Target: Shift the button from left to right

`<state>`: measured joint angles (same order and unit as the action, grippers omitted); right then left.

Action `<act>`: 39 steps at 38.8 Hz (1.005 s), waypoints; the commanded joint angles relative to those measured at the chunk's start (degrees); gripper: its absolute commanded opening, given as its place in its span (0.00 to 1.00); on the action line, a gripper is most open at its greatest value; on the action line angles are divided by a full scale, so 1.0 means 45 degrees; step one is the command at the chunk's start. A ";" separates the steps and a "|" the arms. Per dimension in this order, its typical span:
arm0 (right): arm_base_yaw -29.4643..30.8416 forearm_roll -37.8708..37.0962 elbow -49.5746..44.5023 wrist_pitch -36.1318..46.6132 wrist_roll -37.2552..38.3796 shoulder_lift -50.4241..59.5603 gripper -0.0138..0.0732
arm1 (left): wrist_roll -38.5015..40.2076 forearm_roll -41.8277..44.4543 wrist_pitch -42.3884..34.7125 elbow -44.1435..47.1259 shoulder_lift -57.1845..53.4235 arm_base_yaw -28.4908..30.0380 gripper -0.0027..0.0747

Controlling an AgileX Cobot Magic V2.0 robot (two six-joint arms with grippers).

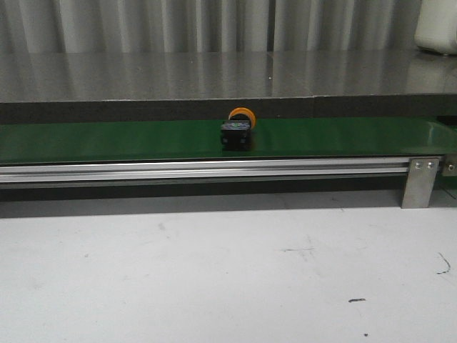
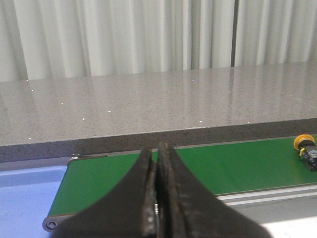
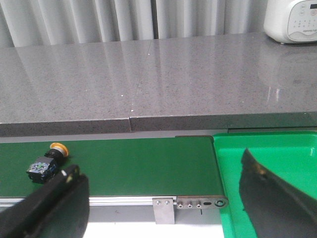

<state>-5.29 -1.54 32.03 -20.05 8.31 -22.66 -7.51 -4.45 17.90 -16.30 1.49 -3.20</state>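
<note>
A small push-button with a round orange cap on a black blocky body (image 1: 238, 130) lies tipped on its side on a long green conveyor belt (image 1: 107, 139), just above the middle of the front view, cap pointing away toward the grey speckled stone counter (image 1: 214, 75) behind it. Neither arm touches it. The left gripper (image 2: 157, 196), at the bottom centre of its wrist view, has its black fingers pressed together on nothing, with the button far off at the right edge of that frame. The right gripper (image 3: 163, 198) stands wide apart and empty, its fingers at the lower corners of its frame, the button near the lower left one. A bright green tray (image 3: 277, 148) sits past the belt's end at lower right; a pale blue tray (image 2: 27, 198) sits at the opposite end. Judging from this, the transfer remains undone: grasp, carry and release are all still ahead.
</note>
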 commanded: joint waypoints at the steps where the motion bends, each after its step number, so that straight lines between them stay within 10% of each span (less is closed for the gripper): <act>1: -0.0020 -0.0098 0.0443 0.0981 -0.0082 -0.0183 0.89 | 0.0133 -0.0154 -0.1085 -0.0330 0.0120 -0.0093 0.01; 27: -0.0020 -0.0098 0.0457 0.0878 -0.0082 -0.0351 0.89 | 0.0133 -0.0154 -0.1085 -0.0330 0.0120 -0.0093 0.01; 39: -0.0020 -0.0039 0.2110 0.0114 0.0103 -0.4709 0.89 | 0.0133 -0.0154 -0.1085 -0.0330 0.0120 -0.0093 0.01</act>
<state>-5.29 -1.54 37.23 -22.21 8.42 -38.39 -7.51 -4.45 17.90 -16.30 1.49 -3.20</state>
